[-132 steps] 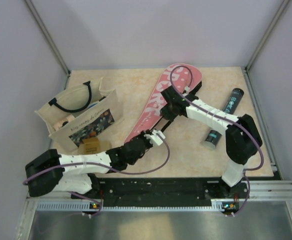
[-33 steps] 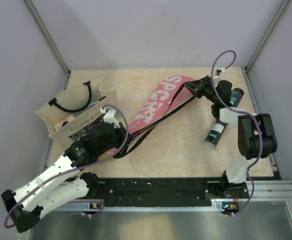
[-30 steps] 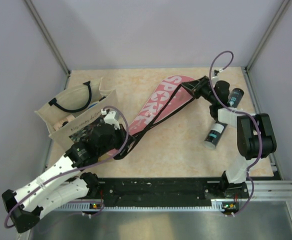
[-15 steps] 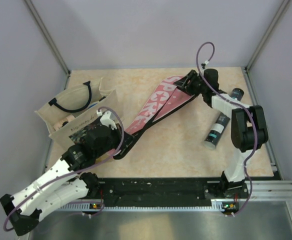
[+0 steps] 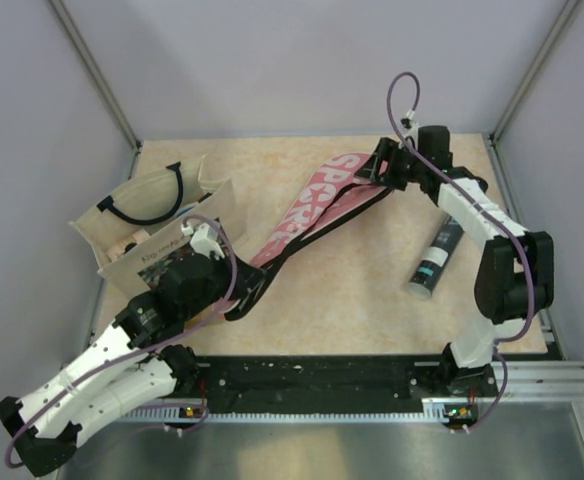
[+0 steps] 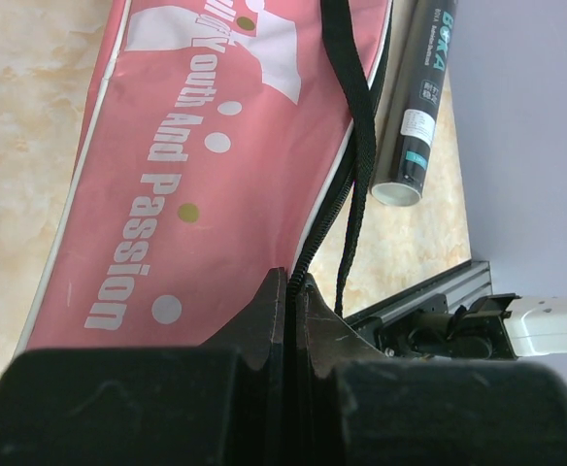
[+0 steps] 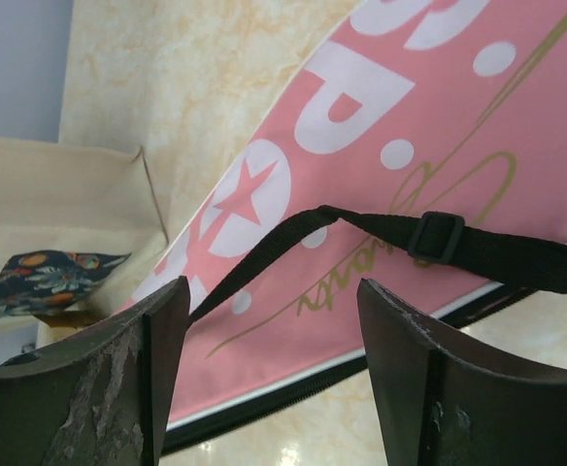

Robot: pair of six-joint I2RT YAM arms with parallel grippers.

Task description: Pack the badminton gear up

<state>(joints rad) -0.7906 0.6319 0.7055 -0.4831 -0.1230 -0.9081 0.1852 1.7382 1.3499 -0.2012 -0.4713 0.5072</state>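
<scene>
The pink "SPORT" cover point(image 5: 312, 205) lies slanted across the middle of the table, its black strap point(image 5: 317, 235) trailing along its near side. My left gripper point(image 5: 237, 292) is shut on the black zipper edge at the cover's narrow end; the left wrist view shows the jaws pinched on that edge point(image 6: 291, 291) of the cover point(image 6: 196, 175). My right gripper point(image 5: 377, 178) hovers open over the cover's wide end, and in the right wrist view the cover point(image 7: 429, 126) and strap point(image 7: 497, 254) lie below the gripper point(image 7: 274, 291), which holds nothing. The black tube point(image 5: 440, 250) lies at the right.
A beige tote bag point(image 5: 162, 225) with black handles stands at the left, close beside my left arm, and shows as tote bag point(image 7: 60, 214) in the right wrist view. The tube point(image 6: 415, 107) lies next to the cover's strap point(image 6: 356, 126). A black rail point(image 5: 322, 375) runs along the near edge.
My right gripper has opened and let go of the cover's wide end, and has moved toward the far right. The left gripper stays shut on the narrow end and has drawn slightly toward the near left.
</scene>
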